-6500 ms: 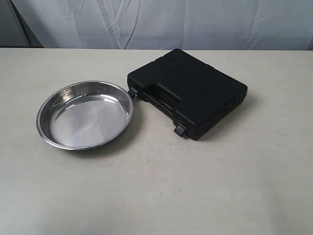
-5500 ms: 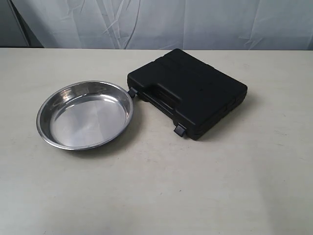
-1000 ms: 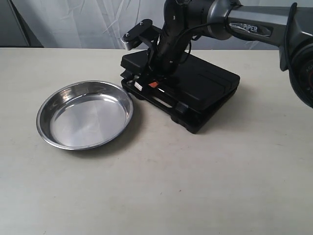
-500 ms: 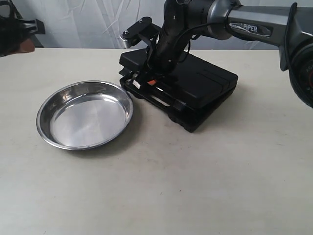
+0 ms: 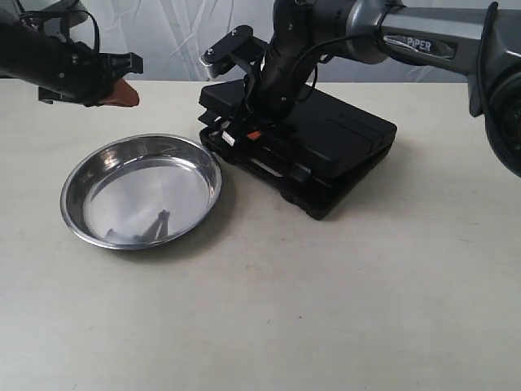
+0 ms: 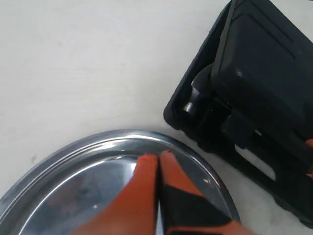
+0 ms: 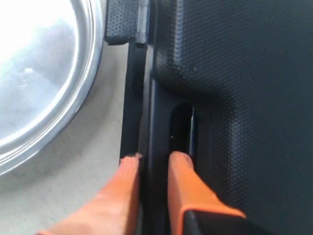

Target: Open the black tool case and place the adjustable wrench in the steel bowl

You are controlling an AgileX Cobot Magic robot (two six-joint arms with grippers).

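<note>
Moved in near the steel bowl (image 5: 181, 167) since earlier, the left gripper (image 5: 122, 92) was held closed; the right gripper (image 7: 154, 157) seemed clamped on the lid of the black tool case (image 5: 346, 138).

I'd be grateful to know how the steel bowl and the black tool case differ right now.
The steel bowl is round and mirror-shiny; the black tool case is rectangular and matte. The bowl lies open and empty; the case's lid is barely ajar, gripped by the right end effector. Both rest on the table.
</note>
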